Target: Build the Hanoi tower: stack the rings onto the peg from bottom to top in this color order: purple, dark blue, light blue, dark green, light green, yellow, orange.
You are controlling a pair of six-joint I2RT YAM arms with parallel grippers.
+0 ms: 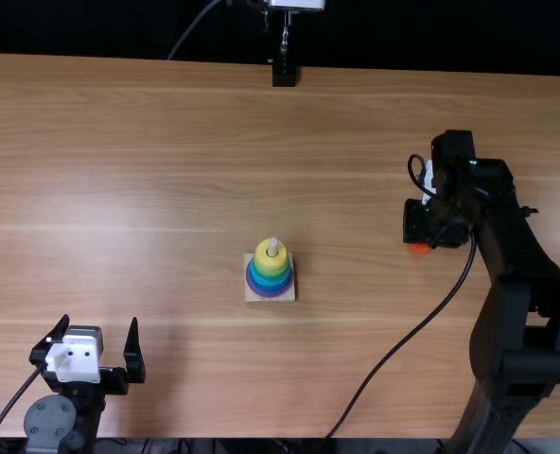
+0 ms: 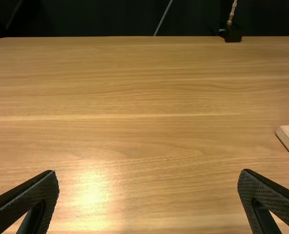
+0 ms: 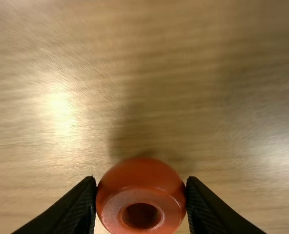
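Over on the right side of the table [image 1: 148, 170], I can see the right gripper [image 1: 431, 223] grasping the orange ring [image 3: 108, 200]. A bit of the ring peeks out beside the black gripper body in the top view. From the right wrist view, the jaws are closed on it from both sides, its hole turned toward the camera, with a soft shadow on the wood nearby.

Near the middle of the table sits the tower, on its square wooden base [image 1: 254, 296]. The yellow ring [image 1: 261, 258] is uppermost on the stack, with green and blue bands below it and the purple ring [image 1: 270, 294] at the bottom. The pale tip of the peg [image 1: 272, 247] sticks up through the yellow one, so the orange ring is off the tower, well apart from it.

Down at the near left, the left gripper [image 1: 100, 321] has its jaws released, spread wide with bare wood between them. A corner of the tower's base juts into the left wrist view. A black cable [image 1: 393, 349] curves from the right arm toward the near edge.
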